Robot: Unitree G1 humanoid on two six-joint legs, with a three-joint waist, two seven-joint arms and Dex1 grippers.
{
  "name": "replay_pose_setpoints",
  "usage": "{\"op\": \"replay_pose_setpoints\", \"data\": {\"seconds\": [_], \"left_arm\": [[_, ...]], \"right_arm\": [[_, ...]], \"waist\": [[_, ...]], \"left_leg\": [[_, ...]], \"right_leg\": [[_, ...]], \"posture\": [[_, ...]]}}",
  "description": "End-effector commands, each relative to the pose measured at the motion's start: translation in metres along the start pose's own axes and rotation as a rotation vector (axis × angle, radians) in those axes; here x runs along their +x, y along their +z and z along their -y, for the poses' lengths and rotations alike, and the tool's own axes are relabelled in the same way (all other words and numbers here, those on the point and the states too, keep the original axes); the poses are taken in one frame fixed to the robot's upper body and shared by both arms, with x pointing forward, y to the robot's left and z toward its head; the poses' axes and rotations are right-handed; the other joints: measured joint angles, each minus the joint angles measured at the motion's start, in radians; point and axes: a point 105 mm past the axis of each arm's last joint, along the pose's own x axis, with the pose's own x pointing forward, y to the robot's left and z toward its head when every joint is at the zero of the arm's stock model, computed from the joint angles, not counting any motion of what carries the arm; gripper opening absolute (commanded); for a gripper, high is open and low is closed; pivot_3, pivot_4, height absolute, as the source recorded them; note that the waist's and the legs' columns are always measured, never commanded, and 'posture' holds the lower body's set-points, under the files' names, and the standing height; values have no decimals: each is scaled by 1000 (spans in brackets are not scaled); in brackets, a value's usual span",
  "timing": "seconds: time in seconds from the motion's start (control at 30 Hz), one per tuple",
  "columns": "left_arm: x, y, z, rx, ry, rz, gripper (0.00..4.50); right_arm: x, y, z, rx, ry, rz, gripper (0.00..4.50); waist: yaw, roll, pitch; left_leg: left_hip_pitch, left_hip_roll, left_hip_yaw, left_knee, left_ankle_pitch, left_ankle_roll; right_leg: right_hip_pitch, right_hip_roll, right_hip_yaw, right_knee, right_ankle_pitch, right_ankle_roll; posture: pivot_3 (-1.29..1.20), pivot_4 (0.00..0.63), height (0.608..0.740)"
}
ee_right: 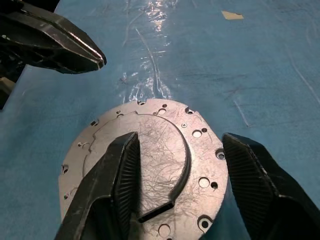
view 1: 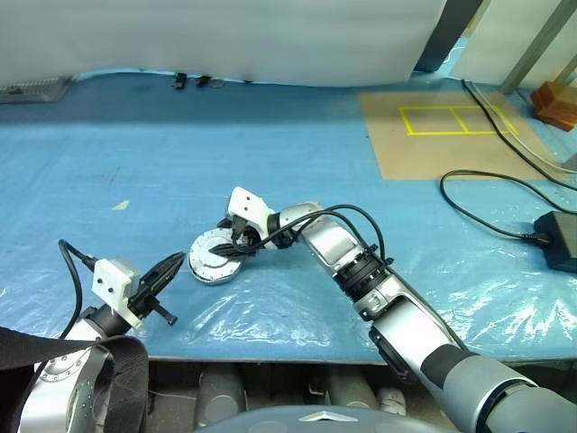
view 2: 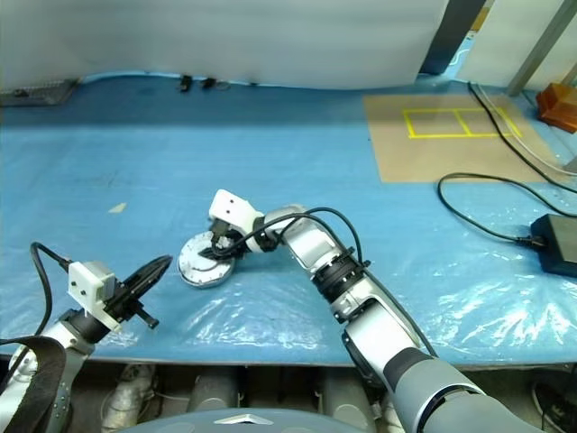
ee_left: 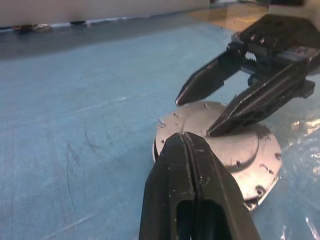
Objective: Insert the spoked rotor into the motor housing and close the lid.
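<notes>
over the lid (ee_right: 150, 170), right hand (ee_right: 182, 175) spread

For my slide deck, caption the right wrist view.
Open right end effector poised over the lid on blue sheeting, shut left end effector nearby.

You're working in a lab or workshop test bay: a counter (view 1: 270, 153) wrapped in blue plastic sheeting, a cardboard panel (view 1: 451, 135) marked with yellow tape squares (view 1: 455, 120), black cables (view 1: 487, 212) running to a power brick (view 1: 559, 239), and a plain white backdrop (view 1: 225, 36) behind it.
</notes>
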Motion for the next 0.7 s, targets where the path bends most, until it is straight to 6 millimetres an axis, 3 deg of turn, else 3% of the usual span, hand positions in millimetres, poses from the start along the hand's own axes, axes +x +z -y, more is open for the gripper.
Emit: {"op": "replay_pose_setpoints", "data": {"seconds": [0.03,0.27,0.47,0.63,0.7], "left_arm": [[-9,9,0,4,33,22,0],[-15,7,4,-14,66,2,0],[-12,10,4,-15,79,7,0],[-8,12,5,-12,73,6,0],[-5,15,5,-9,69,9,0]], "right_arm": [[6,9,-12,-50,48,30,2935],[8,18,-2,-108,-17,83,2935],[11,6,-15,-71,68,33,4463],[11,-5,-17,-48,70,-3,4463],[11,-7,-16,-64,59,-13,4064]], "waist": [[0,0,0],[2,0,0],[2,0,0],[1,0,0],[1,0,0]], "left_leg": [[0,0,0,0,0,0],[0,0,0,0,0,0],[0,0,0,0,0,0],[0,0,0,0,0,0],[0,0,0,0,0,0]], "right_leg": [[0,0,0,0,0,0],[0,0,0,0,0,0],[0,0,0,0,0,0],[0,0,0,0,0,0],[0,0,0,1,0,0]], "posture": [[0,150,740],[0,150,740],[0,150,740],[0,150,740],[0,150,740]]}}
